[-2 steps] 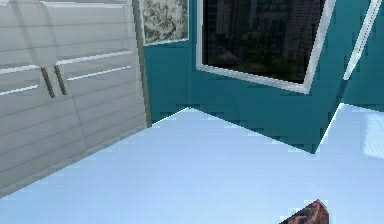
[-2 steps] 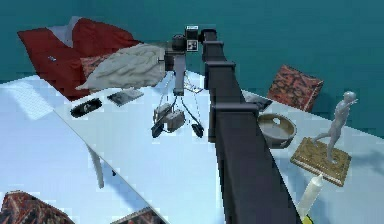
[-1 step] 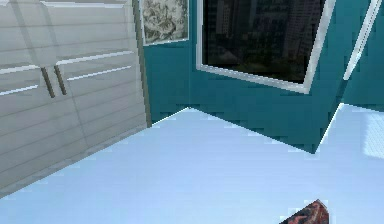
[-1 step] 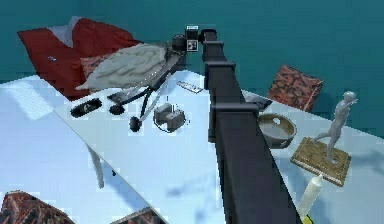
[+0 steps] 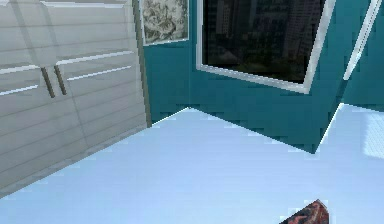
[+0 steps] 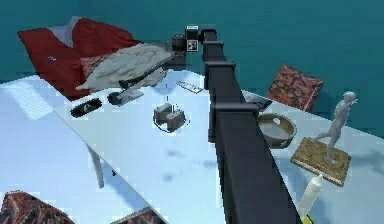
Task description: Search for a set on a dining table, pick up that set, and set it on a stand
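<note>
Near the middle of the white dining table [image 6: 190, 160]: a small grey-and-white lump [image 6: 168, 117], possibly the set, too blurred to name firmly. Stands on the tabletop just left of the dark square arm bar [image 6: 235, 140], apart from it.

Beyond the lump, toward the table's far edge: a flat pale card [image 6: 190, 88], a dark stubby cylinder [image 6: 130, 96] and a black oblong slab [image 6: 85, 104].

Right of the arm: a brown round bowl [image 6: 275, 130], a white figure statue [image 6: 338, 125] upright on a square wooden base, and a white candle [image 6: 312, 192] near the front edge.

At the arm's far end, the gripper [image 6: 180, 45], seen against a crumpled grey-white blanket [image 6: 125, 65] lying on a red cushioned couch [image 6: 55, 45]; cannot tell whether holding anything.

Behind the table, a red patterned chair [image 6: 295, 85] before a teal wall [image 6: 280, 30].

In the forward view: pale panelled double doors [image 5: 60, 80], a framed picture [image 5: 165, 20], a dark white-framed window [image 5: 262, 40], pale blue floor [image 5: 200, 160].
</note>
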Robot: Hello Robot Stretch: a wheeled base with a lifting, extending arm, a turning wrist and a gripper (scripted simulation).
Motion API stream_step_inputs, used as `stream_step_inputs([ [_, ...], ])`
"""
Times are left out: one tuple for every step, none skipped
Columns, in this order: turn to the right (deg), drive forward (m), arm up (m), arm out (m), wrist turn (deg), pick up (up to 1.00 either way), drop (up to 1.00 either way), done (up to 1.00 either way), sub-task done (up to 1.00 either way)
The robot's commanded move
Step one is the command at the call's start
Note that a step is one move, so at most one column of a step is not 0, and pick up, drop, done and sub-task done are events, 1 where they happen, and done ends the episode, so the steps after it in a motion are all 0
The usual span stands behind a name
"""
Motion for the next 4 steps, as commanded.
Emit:
stream_step_inputs([
  [0.0,0.0,0.0,0.0,45.0,0.0,0.0,0.0,0.0],
  [0.0,0.0,0.0,0.0,21.0,0.0,0.0,0.0,0.0],
  [0.0,0.0,-0.28,0.0,0.0,0.0,0.0,0.0,0.0],
  [0.0,0.0,0.0,0.0,0.0,1.0,0.0,0.0,0.0],
])
